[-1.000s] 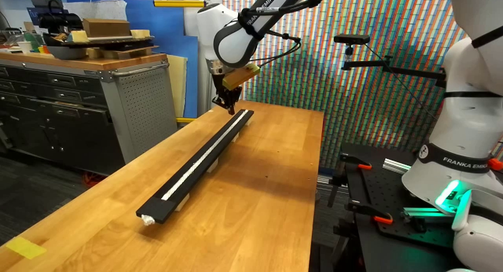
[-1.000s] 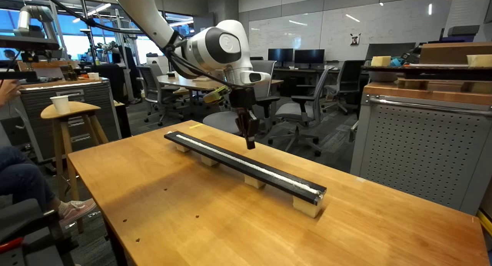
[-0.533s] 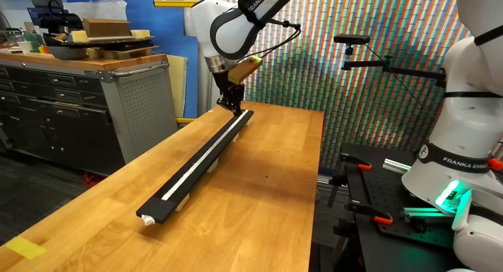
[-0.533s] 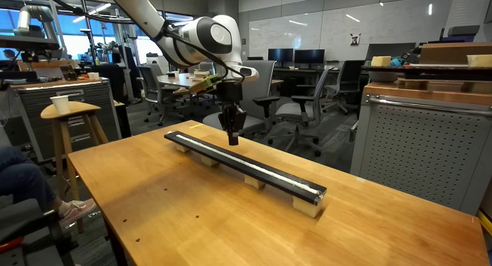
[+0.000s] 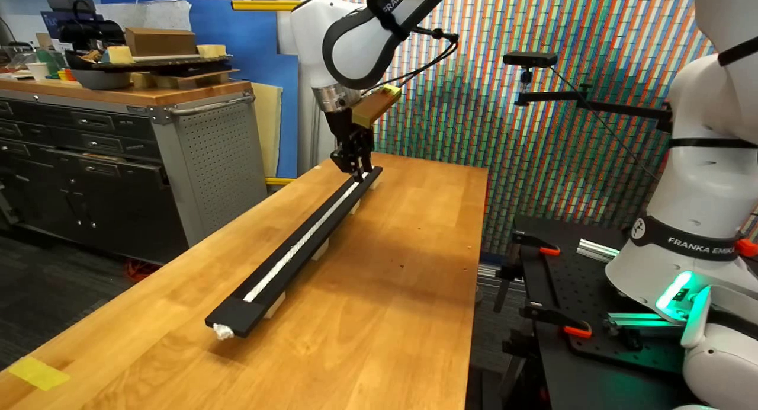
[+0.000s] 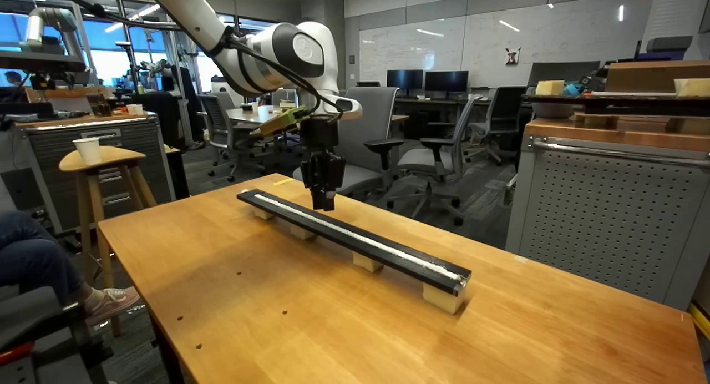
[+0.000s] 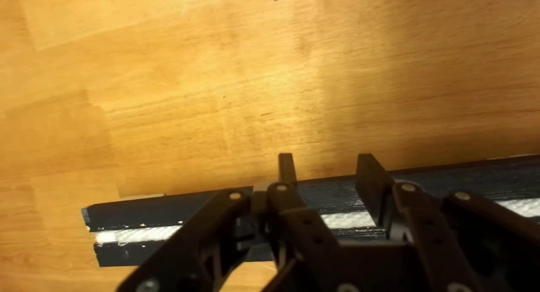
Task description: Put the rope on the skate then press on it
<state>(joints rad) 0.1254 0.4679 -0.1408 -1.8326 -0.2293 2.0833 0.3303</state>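
Nearest in the wrist view is my gripper (image 7: 325, 162). Its jaws stand apart, with a medium gap between the tips, and they have hold of nothing. Through this gap I can see the white rope (image 7: 348, 220) and also the black skate (image 7: 160, 209). The rope lies straight in the groove of the skate, along its length; at the left side of the wrist view it reaches the end of the groove. In both exterior views my gripper points downward and the skate appears under it. The tips do not touch the skate, but how high they are above it, I cannot tell from here. In an exterior view, a small white tuft (image 5: 223, 331) sticks out at the near end of the skate. Four pale blocks (image 6: 442, 299) carry the skate above the wooden table (image 6: 344, 339). On this same table, apart from the skate, I notice a piece of yellow tape (image 5: 39, 372). Beyond the table I see grey office chairs (image 6: 363, 115), a grey cabinet (image 5: 219, 143) with many small holes in its side, and a wooden stool (image 6: 125, 155) which bears a white cup (image 6: 87, 150). Farther back there are two dark monitors (image 6: 446, 81), and behind them a whiteboard (image 6: 499, 45).
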